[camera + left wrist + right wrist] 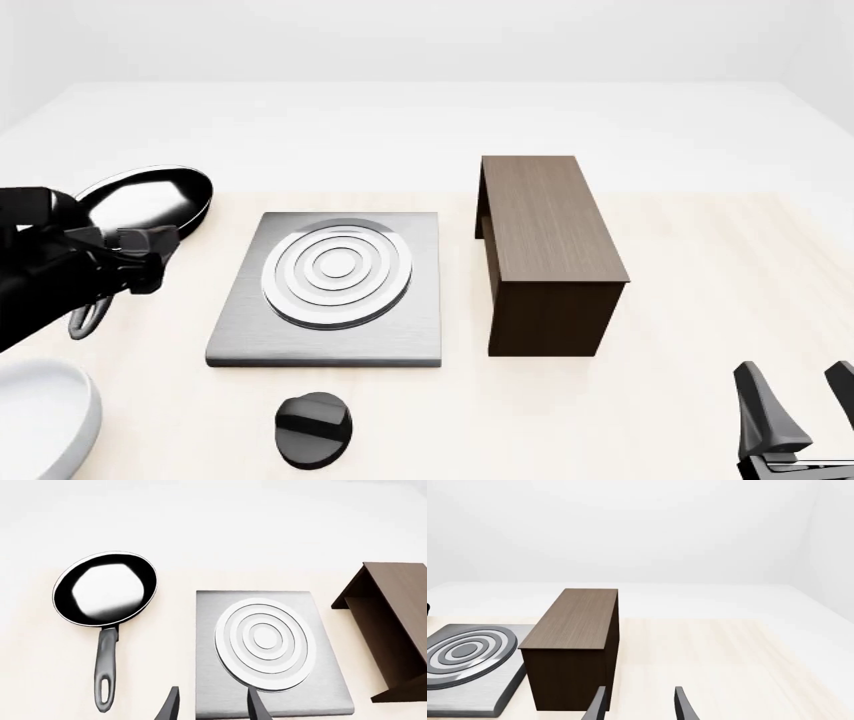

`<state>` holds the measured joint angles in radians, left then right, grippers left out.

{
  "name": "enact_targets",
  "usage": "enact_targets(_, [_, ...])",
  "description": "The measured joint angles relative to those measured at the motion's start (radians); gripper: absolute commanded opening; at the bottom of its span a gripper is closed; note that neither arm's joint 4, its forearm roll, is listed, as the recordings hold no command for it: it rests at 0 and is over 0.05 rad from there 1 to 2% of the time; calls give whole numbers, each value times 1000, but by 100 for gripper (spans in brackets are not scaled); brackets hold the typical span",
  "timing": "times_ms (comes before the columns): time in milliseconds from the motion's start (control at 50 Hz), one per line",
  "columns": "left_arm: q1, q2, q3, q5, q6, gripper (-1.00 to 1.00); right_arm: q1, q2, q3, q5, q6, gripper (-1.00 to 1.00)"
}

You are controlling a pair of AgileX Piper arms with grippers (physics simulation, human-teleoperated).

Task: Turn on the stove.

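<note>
Across the pale wood-grain desk (694, 280) in my front view, the biggest item is the dark brown cabinet (547, 240), a long box with matte grain, standing just right of the stove (334, 330). That stove is a flat square slab of brushed grey metal with concentric silver rings (336, 270) raised on it, and it sits mid-desk. Only my front view shows its knob (315, 430): a small black round piece with a raised ridge, lying apart from the slab on the near side.

My left wrist view gives me what the front one hides: the whole frying pan (105, 588), black and glossy with a thin pale rim and a grey handle (105, 667) ending in a slot. From the front, my left arm covers most of it. A white rounded shape (40, 425) at the near left is cut off by the frame.

My left gripper (212, 705) hangs over the stove's near edge with its 2 dark fingers (257, 707) spread apart, nothing between them. My right gripper (638, 705) sits near the desk's right corner, fingers likewise parted and empty; its base is cropped in my front view.
</note>
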<state>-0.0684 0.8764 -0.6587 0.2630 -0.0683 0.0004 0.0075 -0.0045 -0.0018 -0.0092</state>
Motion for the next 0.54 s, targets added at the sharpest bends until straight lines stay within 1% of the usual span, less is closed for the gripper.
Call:
enact_targets(280, [71,52,-54,-30,39,100,0,0,0,0,0,100])
enact_targets(540, [127,103,-59,-82,77,100,0,0,0,0,0,100])
